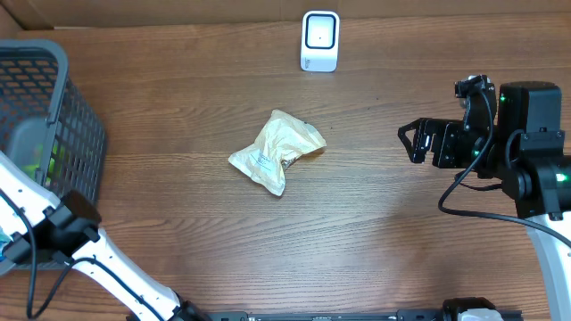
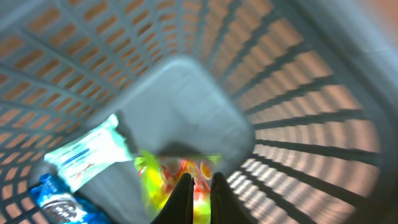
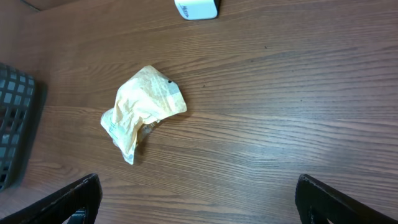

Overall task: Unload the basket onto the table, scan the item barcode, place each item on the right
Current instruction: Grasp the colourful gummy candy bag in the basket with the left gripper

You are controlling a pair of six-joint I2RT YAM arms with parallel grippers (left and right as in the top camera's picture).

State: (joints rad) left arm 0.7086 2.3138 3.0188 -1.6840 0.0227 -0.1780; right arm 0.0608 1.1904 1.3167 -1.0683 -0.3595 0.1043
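Two arms: left end effector [image 2: 200,184] closed over yellow packet [image 2: 147,180] in grey basket [image 2: 298,112], hold unclear, right end effector [image 1: 409,144] spread open above table [image 1: 357,254]; the thin packet could slip out on lifting, never reaching scanner [image 1: 320,40].

The table [image 1: 161,214] is brown wood grain, smooth and matt. The bag [image 1: 277,150] is crumpled pale paper, perhaps film. Scanner [image 1: 319,41]: glossy white plastic. Basket [image 1: 85,134]: grey plastic lattice, matt.
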